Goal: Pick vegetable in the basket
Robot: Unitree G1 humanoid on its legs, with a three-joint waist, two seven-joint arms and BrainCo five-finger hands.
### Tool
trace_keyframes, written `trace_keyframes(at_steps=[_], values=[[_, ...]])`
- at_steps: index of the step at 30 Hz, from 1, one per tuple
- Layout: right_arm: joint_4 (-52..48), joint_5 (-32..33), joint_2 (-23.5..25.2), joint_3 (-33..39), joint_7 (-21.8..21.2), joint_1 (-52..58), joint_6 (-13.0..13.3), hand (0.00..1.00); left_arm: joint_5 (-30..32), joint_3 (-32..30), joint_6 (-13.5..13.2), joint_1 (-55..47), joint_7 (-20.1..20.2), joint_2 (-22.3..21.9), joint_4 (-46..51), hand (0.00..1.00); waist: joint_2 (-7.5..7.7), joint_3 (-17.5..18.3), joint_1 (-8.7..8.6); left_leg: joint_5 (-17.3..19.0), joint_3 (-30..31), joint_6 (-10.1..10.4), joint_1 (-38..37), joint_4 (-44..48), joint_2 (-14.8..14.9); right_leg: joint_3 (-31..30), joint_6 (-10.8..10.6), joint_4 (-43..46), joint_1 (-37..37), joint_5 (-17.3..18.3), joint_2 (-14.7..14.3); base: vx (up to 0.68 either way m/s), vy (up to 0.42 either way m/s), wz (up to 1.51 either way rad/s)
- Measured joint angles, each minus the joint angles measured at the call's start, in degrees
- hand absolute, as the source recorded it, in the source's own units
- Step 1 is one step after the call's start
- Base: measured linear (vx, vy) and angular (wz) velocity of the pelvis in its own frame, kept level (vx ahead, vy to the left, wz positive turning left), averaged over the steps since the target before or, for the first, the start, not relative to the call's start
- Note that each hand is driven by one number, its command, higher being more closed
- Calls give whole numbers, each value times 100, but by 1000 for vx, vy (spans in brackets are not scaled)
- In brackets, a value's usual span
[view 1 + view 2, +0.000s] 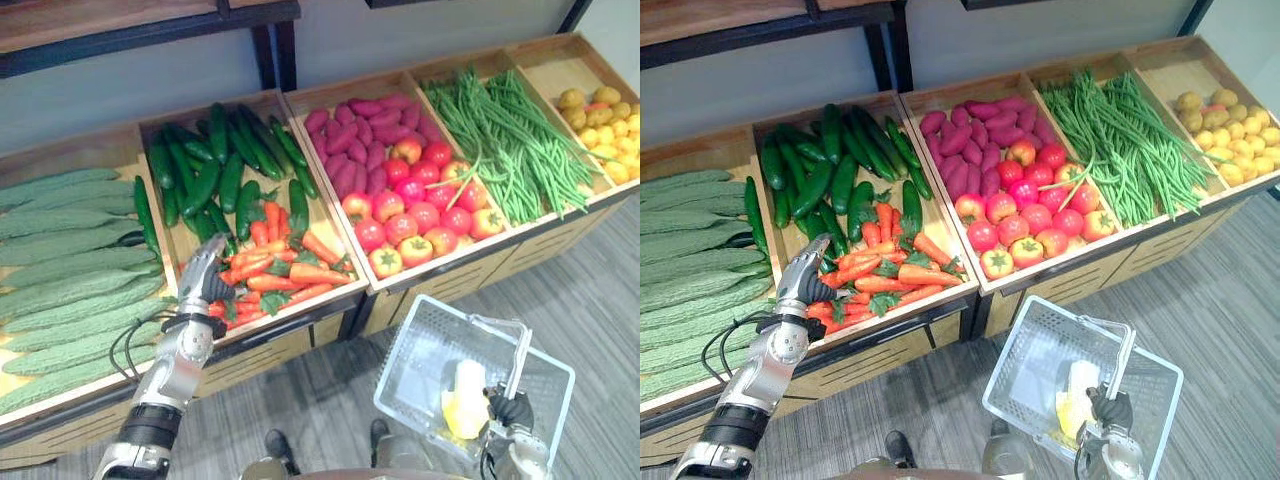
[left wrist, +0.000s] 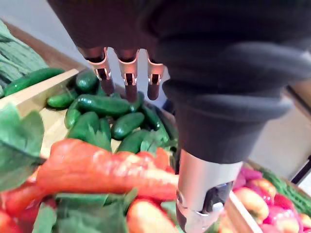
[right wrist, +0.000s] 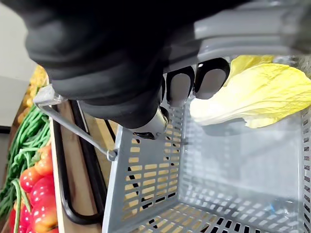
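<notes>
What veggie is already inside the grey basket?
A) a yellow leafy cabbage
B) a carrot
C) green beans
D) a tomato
A: a pale yellow leafy cabbage lies in the basket, which the right hand grips.

Shop, produce section. Slanted wooden bins (image 1: 425,292) run across the upper frame, each sorted by kind: cucumbers (image 1: 215,160), carrots (image 1: 285,272), tomatoes (image 1: 420,215), green beans (image 1: 510,140), small yellow produce (image 1: 605,125) at upper right. Grey plastic shopping basket (image 1: 420,350) at lower right, over a grey floor (image 1: 580,300).
</notes>
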State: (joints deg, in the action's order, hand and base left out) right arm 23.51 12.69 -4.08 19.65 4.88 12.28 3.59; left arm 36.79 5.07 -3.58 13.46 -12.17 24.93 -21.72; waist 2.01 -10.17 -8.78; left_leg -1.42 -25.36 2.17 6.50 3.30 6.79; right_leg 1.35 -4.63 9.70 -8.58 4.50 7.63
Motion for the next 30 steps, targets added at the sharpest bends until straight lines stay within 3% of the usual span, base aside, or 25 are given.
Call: trace_keyframes(at_steps=[4, 5, 11, 20, 24, 30], values=[[-3, 4, -10, -70, 10, -174, 2, 100, 58, 255, 6, 526, 62, 18, -407, 0, 14, -242, -21, -43, -63, -29, 150, 1, 13, -85, 15, 4, -198, -86, -23, -37, -2, -9], [-16, 10, -34, -138, 20, -222, 4, 100, 138, 315, 9, 699, 55, 36, -593, 100, 25, -302, -14, -43, -99, -29, 193, 11, 23, -130, 17, 8, -260, -105, -34, -34, -5, -16], [-356, 38, -80, -384, 11, -324, 57, 100, 291, 380, 89, 1306, 43, 234, -948, 100, 37, -521, -148, -43, -132, -29, 342, 71, 36, -189, 3, 8, -417, -159, -40, -8, -3, -4], [-691, 219, -67, -404, 0, -313, 279, 100, 328, 338, 177, 1538, 14, 368, -904, 100, 39, -698, -147, -43, -130, -29, 363, 70, 32, -265, 2, 2, -462, -186, -49, 2, -1, -3], [-690, 247, -42, -402, 5, -286, 283, 100, 328, 240, 182, 1438, -106, 507, -278, 100, 10, -720, -144, -43, -53, -29, 278, 65, 21, -258, 0, -76, -310, -187, -47, 18, -5, 7], [-688, 244, 131, -384, 13, -173, 288, 100, 329, -384, 191, 819, -541, 358, 1230, 100, -45, -743, -133, -43, 164, -28, 116, 28, 9, -144, -2, -174, -53, -187, -48, 0, -8, 8]])
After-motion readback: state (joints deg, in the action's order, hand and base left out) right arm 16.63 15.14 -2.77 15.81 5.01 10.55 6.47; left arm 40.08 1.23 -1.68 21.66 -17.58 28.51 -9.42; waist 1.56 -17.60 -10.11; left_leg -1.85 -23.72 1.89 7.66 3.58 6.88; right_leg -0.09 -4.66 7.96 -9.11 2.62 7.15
